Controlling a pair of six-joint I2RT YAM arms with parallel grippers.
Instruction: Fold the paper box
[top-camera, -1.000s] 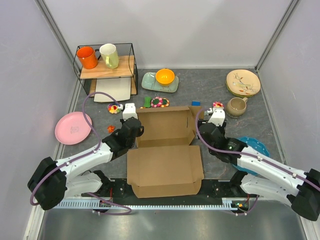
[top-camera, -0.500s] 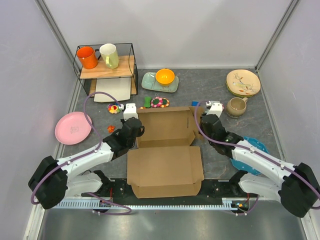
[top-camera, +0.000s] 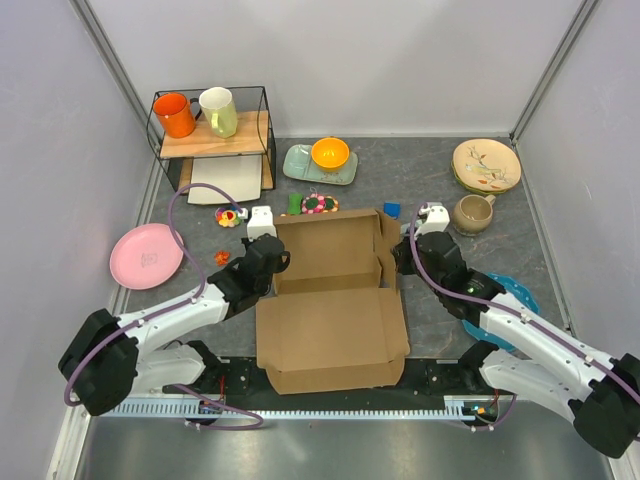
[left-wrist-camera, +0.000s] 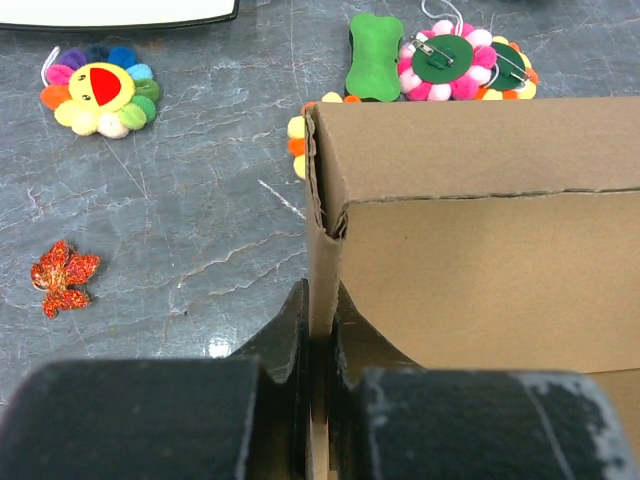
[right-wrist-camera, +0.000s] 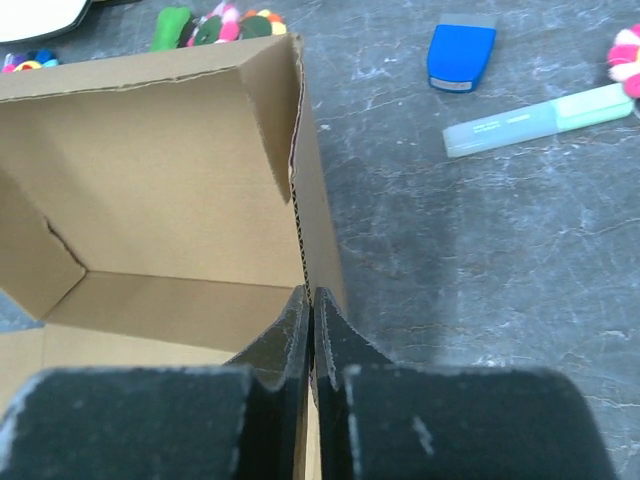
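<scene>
The paper box is brown corrugated cardboard in the middle of the table, with its far half raised into a shallow tray and its lid lying flat toward me. My left gripper is shut on the tray's left side wall, which stands upright between the jaws. The left wrist view shows that grip on the box. My right gripper is shut on the right side wall. In the right wrist view the wall's edge runs into the closed jaws, with the box's inside to the left.
A pink plate lies left, and a wire rack with two mugs stands at the back left. A green tray with an orange bowl, small felt toys, a blue eraser, a highlighter, a brown mug and plates surround the box.
My right gripper moved in to the box's right side wall and shut on it. The wall now stands more upright. The left gripper kept its grip and place.
</scene>
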